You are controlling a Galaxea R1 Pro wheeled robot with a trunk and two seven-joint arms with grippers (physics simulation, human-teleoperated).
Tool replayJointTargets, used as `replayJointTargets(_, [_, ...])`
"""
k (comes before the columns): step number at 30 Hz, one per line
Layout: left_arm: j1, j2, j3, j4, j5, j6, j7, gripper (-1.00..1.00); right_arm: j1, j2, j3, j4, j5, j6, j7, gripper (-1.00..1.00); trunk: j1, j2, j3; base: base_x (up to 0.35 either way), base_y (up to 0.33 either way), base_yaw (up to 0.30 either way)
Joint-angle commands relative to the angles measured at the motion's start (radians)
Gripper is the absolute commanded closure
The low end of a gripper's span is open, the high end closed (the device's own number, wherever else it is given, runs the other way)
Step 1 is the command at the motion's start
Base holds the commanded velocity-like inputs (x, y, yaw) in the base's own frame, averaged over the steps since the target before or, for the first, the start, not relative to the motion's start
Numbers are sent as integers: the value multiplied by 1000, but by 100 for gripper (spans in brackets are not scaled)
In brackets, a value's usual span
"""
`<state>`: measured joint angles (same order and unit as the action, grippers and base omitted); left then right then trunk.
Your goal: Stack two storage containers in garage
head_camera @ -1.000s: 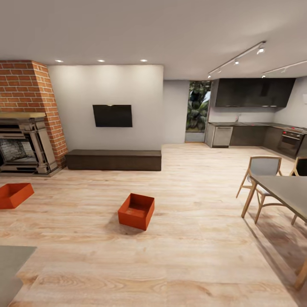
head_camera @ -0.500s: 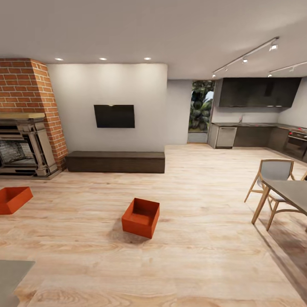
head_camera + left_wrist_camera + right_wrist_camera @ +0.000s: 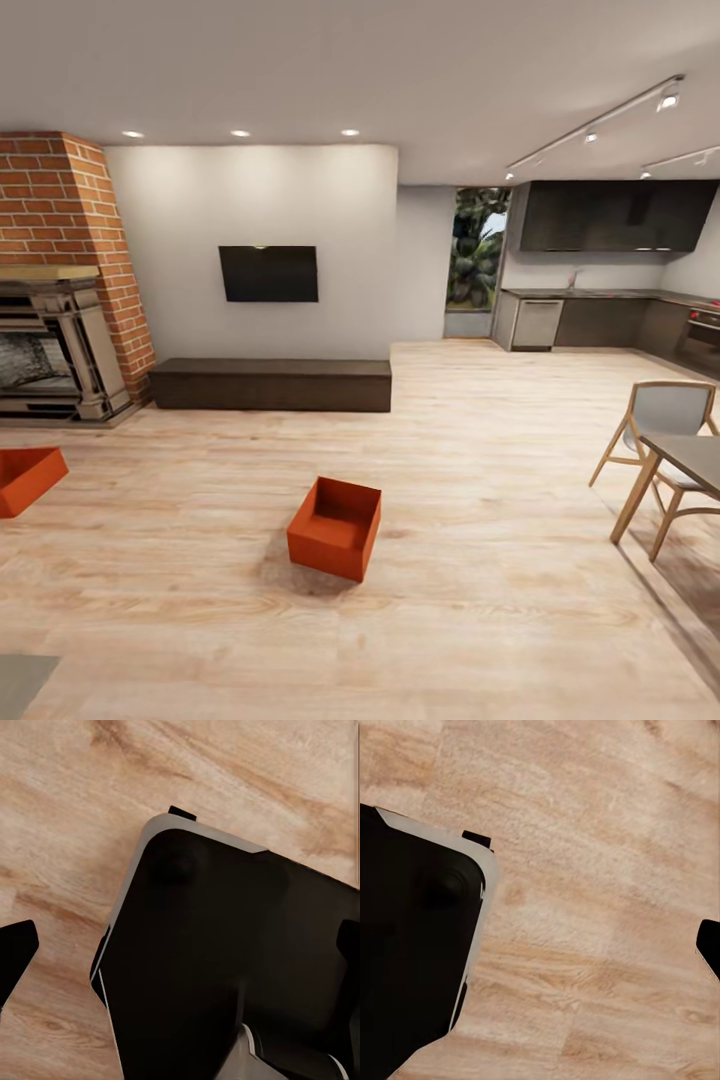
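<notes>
Two orange-red storage containers sit on the light wood plank floor of the living room in the head view. One storage container [image 3: 335, 528] lies in the middle of the floor, turned at a slight angle, open side up. The other storage container [image 3: 27, 478] is at the left edge near the fireplace [image 3: 50, 350], partly cut off. In the left wrist view my left gripper [image 3: 180, 945] is open, its dark fingertips [image 3: 16, 954] far apart over my black base. In the right wrist view one dark fingertip [image 3: 709, 947] shows over bare planks, and nothing is held.
A long dark bench [image 3: 270, 384] stands under a wall TV [image 3: 268, 273]. A wooden chair [image 3: 665, 440] and a grey table [image 3: 695, 455] are at the right. Kitchen cabinets [image 3: 600, 320] lie far right. A grey surface corner [image 3: 18, 680] shows at bottom left.
The whole head view has shifted as the camera advanced: both containers look nearer and lower, the left one slid toward the edge, and the table and chair drifted right.
</notes>
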<state>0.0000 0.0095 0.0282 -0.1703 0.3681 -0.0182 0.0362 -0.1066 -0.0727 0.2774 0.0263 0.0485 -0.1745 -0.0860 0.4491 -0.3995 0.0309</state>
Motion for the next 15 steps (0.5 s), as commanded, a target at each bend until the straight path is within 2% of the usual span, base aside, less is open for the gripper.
replayJointTargets(1, [0,0,3,0,1,-2,1,-100,-1,0,3,3,5,-5,-4,-100,1,0,0,321,76,0])
replayJointTargets(8, [0,-2,3,0,0,-5,1,-100,-2,0,3,3,7,-6,-5,-100,1,0,0,321,76,-16])
replayJointTargets(15, [0,-2,3,0,1,-8,2,-100,-1,2,2,3,5,-5,-4,-100,1,0,0,321,76,-240])
